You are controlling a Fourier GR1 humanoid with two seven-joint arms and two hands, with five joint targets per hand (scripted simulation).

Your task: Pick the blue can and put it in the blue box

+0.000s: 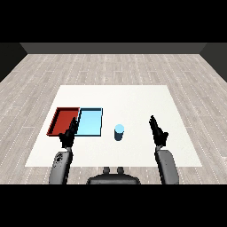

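Note:
A blue can stands upright on the white table, just right of the light blue tray. My right hand hovers to the can's right with straight fingers, well apart from it and holding nothing. My left hand is raised over the near edge where the red tray and the blue tray meet, its fingers straight and empty.
The red tray lies left of the blue one, side by side at the table's left. Grey wooden floor surrounds the table. Bare table surface stretches behind and to the right of the can.

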